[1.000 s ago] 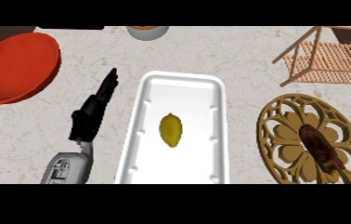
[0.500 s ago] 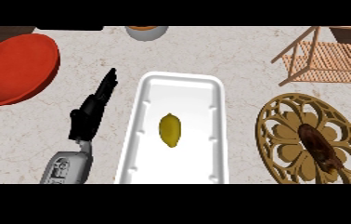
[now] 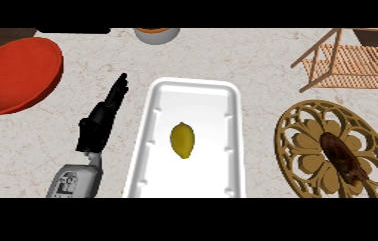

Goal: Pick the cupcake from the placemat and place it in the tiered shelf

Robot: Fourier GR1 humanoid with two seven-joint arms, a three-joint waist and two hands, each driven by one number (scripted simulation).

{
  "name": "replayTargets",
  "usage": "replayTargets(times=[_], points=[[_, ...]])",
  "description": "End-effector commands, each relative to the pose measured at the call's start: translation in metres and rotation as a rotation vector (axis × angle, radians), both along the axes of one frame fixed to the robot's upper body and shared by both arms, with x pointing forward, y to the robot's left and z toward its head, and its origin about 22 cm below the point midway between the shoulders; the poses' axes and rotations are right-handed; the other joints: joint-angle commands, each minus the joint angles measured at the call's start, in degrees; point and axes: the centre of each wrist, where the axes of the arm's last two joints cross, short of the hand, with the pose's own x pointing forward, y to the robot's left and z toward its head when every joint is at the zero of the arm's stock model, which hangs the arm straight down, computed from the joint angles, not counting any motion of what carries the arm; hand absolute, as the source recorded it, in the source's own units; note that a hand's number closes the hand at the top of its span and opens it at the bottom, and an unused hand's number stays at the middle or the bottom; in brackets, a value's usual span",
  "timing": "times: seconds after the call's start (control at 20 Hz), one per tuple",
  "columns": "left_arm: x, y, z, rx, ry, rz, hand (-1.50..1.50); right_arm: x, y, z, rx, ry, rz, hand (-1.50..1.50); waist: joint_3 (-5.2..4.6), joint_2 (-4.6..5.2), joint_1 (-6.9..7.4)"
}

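Cupcake (image 3: 343, 156) on placemat (image 3: 303, 150) at counter's right edge, untouched; shelf (image 3: 341, 60) beyond; left hand (image 3: 103, 121) straight-fingered, empty, resting

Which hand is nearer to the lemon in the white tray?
Left. The left hand lies open on the counter just left of the white tray holding the lemon. The right hand is not in view.

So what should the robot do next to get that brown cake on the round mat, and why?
Probably bring the right hand into view over the brown cupcake on the round tan openwork placemat. That hand shows nowhere yet, the cupcake lies far right, and the wooden tiered shelf stands just beyond it. The left hand rests open, left of the white tray.
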Motion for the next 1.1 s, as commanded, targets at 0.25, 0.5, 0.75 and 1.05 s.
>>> replayTargets(times=[0.25,0.5,0.75,1.05], points=[[0.006,0.003,0.002,-0.004,0.001,0.002,0.0,-0.05,-0.04,0.055,0.243,-0.251,-0.094,-1.5,0.04,0.2,-0.22],[0.004,0.013,0.002,-0.004,0.006,0.007,0.0,-0.112,-0.082,0.054,0.336,-0.171,-0.186,-1.5,0.11,0.11,-0.95],[-0.002,0.012,-0.001,-0.014,-0.002,0.03,0.0,-0.163,-0.109,0.038,0.357,0.027,-0.166,-1.5,0.25,0.13,-1.6],[-0.009,0.009,-0.003,-0.007,0.018,0.026,0.0,-0.209,-0.127,0.008,0.292,0.103,-0.177,-1.5,0.37,0.05,-1.91]])
